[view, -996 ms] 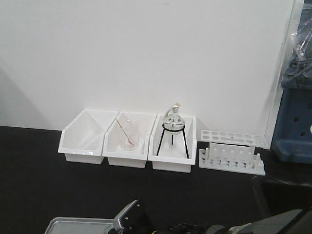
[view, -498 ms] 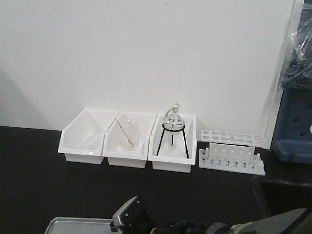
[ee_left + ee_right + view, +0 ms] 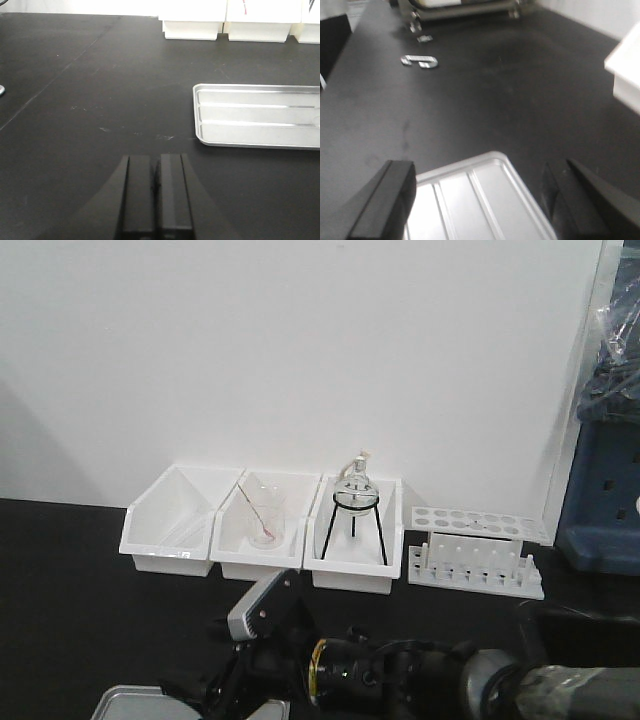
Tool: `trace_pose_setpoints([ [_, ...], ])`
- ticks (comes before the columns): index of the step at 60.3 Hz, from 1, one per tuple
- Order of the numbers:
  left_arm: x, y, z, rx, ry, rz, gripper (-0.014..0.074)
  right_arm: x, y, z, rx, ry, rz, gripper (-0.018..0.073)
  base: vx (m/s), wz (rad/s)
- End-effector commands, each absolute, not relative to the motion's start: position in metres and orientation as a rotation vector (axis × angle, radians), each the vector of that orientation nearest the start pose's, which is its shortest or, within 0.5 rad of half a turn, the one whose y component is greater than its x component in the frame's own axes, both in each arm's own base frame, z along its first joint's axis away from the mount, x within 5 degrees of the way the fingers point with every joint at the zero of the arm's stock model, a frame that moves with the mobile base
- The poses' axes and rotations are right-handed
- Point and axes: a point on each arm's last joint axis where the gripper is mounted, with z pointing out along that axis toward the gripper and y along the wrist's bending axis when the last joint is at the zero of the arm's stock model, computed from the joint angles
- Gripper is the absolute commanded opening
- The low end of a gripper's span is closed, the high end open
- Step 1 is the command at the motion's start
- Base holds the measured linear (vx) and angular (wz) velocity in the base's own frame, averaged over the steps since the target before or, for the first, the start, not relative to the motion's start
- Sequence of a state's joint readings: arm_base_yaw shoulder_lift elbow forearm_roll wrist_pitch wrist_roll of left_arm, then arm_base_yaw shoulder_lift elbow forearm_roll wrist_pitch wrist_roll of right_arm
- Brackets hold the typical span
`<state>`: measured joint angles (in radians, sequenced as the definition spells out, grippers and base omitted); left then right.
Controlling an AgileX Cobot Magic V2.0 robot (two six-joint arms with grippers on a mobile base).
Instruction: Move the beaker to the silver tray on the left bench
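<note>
1. The beaker cannot be made out for sure in any view. A faint round mark sits at the right-hand end of the silver tray (image 3: pixel 250 145) in the left wrist view, at the picture's edge, and I cannot tell whether that is it. Neither pincer has it.
2. The left pincer (image 3: pixel 156 195) is closed, its two dark fingers pressed side by side with nothing between them. It hangs over the bare black tabletop (image 3: pixel 80 580), near the tray's left end but not over it.
3. The right pincer (image 3: pixel 480 200) is spread wide and empty, one finger at each lower corner of its wrist view. A rounded corner of the tray shows between them, lower down.
4. The tray lies flat on the tabletop at the near edge, its ribbed floor bare wherever it shows. In the front view only its far corners show, on either side of the right pincer (image 3: pixel 400 675).
5. Farther along the tabletop, the right wrist view shows small metal pieces (image 3: pixel 420 61), blurred.
6. At the back, against the white wall, stand three white bins (image 3: pixel 168 522) in a row. The middle one holds a glass beaker with a pink rod (image 3: pixel 263 520). The right one holds a round flask (image 3: pixel 356 488) on a black tripod.
7. Just right of the bins stands a white test-tube rack (image 3: pixel 475 555), and past it a blue crate (image 3: pixel 605 500).
</note>
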<state>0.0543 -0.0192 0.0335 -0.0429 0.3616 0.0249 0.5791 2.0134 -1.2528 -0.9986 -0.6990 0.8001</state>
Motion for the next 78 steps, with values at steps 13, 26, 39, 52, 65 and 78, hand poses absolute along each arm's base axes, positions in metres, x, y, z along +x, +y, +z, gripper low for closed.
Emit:
trace_pose_setpoints([
  [13,0.054,0.002,0.171,-0.060,1.790,0.009,0.0001,0.285,0.251,0.330,-1.053,1.412,0.884,0.0330,0.00,0.00],
  [26,0.054,0.002,0.171,-0.060,1.790,0.009,0.0001,0.257,0.236,0.363,-1.113,1.334,0.866,0.0182,0.00,0.00],
  [39,0.054,0.002,0.171,-0.060,1.790,0.009,0.0001,0.251,0.232,0.373,-1.105,1.305,0.862,0.0105,0.00,0.00],
  [52,0.054,0.002,0.171,-0.060,1.790,0.009,0.0001,0.252,0.233,0.372,-1.105,1.308,0.866,0.0093,0.00,0.00],
  [65,0.054,0.002,0.171,-0.060,1.790,0.009,0.0001,0.255,0.228,0.384,-0.944,1.334,0.900,0.0093,0.00,0.00],
  [78,0.054,0.002,0.171,-0.060,1.790,0.009,0.0001,0.234,0.173,0.405,-0.350,1.466,0.879,0.0080,0.00,0.00],
])
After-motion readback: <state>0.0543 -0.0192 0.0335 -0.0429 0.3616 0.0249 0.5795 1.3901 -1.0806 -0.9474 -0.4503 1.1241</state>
